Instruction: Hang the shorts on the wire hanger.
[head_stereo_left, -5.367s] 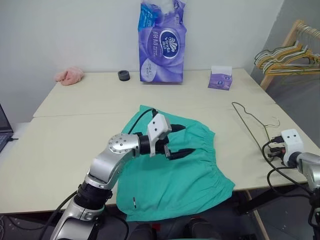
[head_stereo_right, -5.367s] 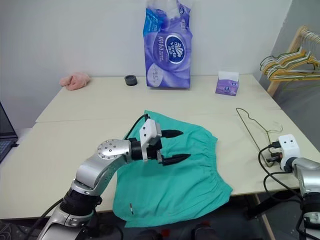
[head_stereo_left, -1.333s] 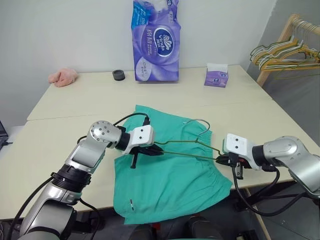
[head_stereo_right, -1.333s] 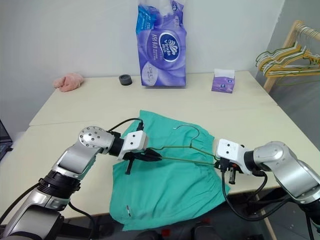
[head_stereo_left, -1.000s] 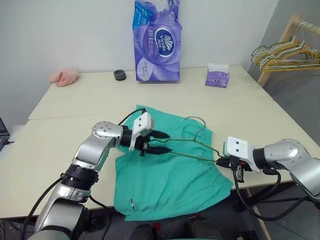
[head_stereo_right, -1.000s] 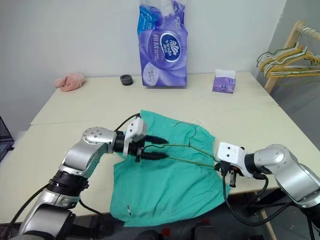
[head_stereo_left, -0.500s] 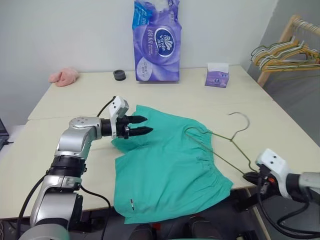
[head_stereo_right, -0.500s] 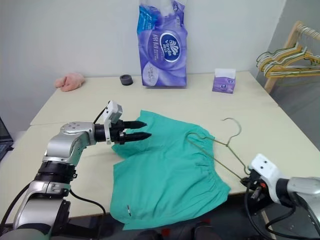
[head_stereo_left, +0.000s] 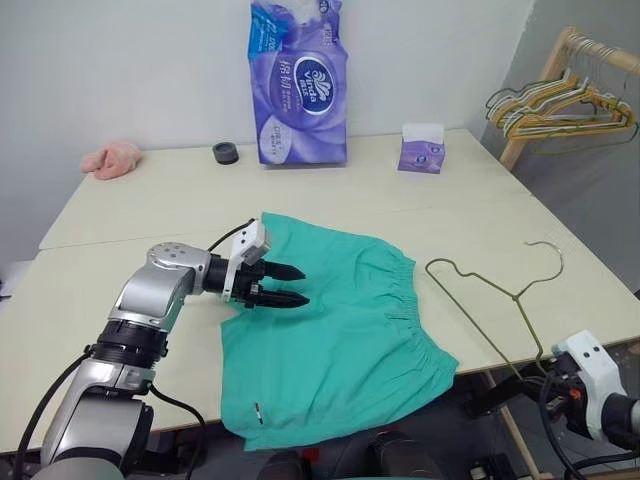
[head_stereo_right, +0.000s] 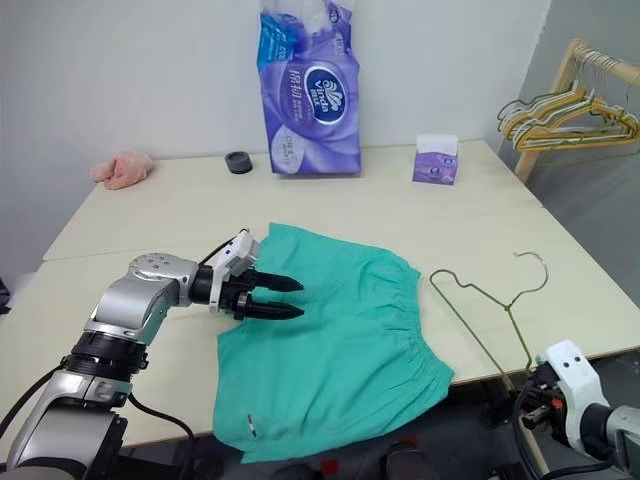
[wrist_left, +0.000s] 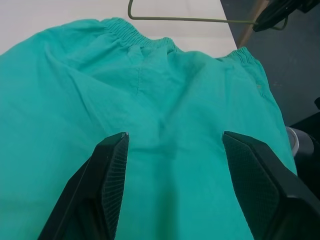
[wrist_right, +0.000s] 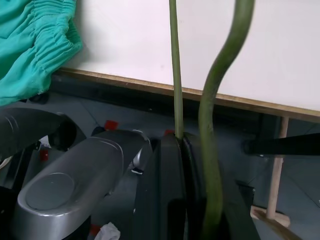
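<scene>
The shorts (head_stereo_left: 335, 320) lay spread flat at the near edge of the tabletop (head_stereo_left: 130, 200), their hem hanging over it. The wire hanger (head_stereo_left: 495, 300) reached off the tabletop's right near corner, clamped in the right tool (wrist_right: 182, 150). The left tool (head_stereo_left: 285, 285) hovered with fingers apart over the shorts' left part.

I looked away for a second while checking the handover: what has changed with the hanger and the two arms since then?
The right tool, shut on the hanger, has pulled it off the shorts toward the table's right edge; it now lies beside the waistband. The left tool, open, moved toward the near edge, further over the shorts, and holds nothing. The shorts stayed flat on the table; the back items are unmoved.
</scene>
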